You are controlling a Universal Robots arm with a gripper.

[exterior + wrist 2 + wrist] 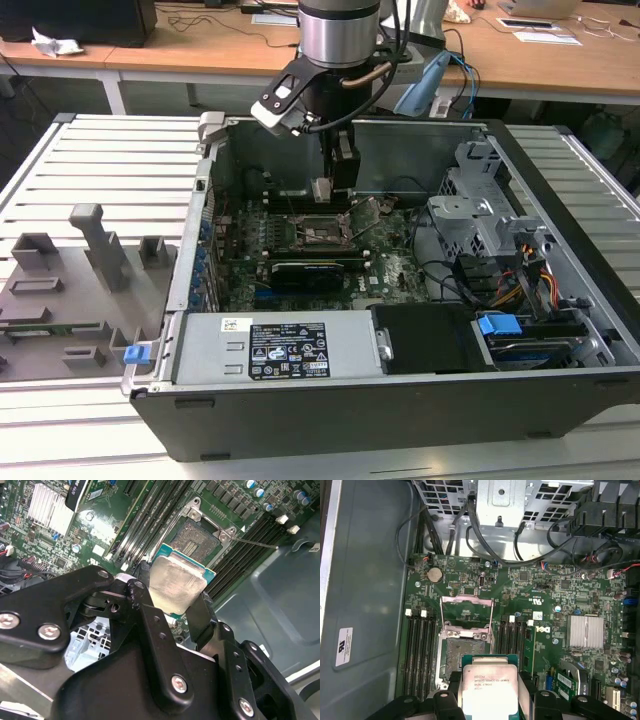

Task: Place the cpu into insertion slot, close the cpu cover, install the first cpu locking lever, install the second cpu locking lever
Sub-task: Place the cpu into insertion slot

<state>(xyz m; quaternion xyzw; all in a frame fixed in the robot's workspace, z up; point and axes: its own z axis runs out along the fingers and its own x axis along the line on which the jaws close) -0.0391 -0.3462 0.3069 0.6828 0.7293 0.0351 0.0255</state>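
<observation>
My gripper (490, 696) is shut on the cpu (490, 687), a flat silver-grey chip on a green base, with a black finger on each of two opposite edges. In the exterior view the gripper (322, 192) hangs inside the open computer case, a little above the green board. The insertion slot (461, 652) lies bare with its dark grid showing, right beside the chip. In the second wrist view the cpu (177, 584) hovers just off the slot (200, 539). The cpu cover (467, 611) is swung open away from the slot. A thin locking lever (493, 617) stands raised.
Black memory slots (420, 647) flank the socket on both sides. A long black card (305, 272) lies nearer the power supply (270, 345). The metal drive cage (480, 210) and loose cables (520, 550) crowd the exterior view's right. A grey parts fixture (70, 280) sits outside the case.
</observation>
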